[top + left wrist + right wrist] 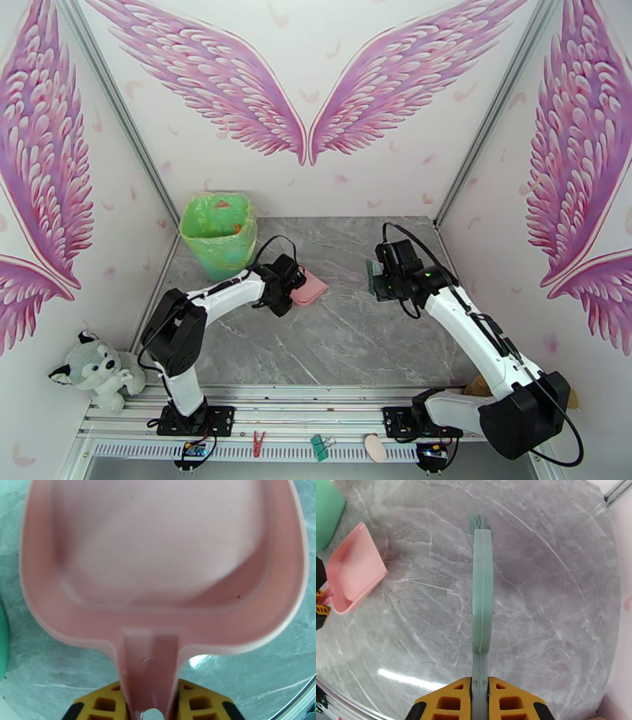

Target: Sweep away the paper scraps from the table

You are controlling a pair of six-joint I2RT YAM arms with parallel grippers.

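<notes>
Left gripper (pixel 152 705) pinches dustpan (pixel 158 559) handle; right gripper (pixel 480 698) pinches brush (pixel 482 590). Paper scraps likely featherlight: sweep, don't grasp. Bin (pixel 219 230), 11 o'clock.

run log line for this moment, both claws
left claw: shut on pink plastic dustpan | right claw: shut on green hand brush | grey marble table under both | orange paper scraps in green-bagged bin

Table (pixel 553 598): grey marble-pattern slab, smooth, glossy, streak of light glare.
Dustpan (pixel 158 559): pink plastic, smooth, soft sheen.
Hand brush (pixel 482 590): mint plastic back, matt, moulding seam down middle; fine bristles at tip.
Bin liner (pixel 219 229): thin green plastic film, crinkled, shiny.
Plush dog (pixel 95 371): fluffy grey-white fabric.
Front rail (pixel 316 406): bare silvery metal, ribbed.
</notes>
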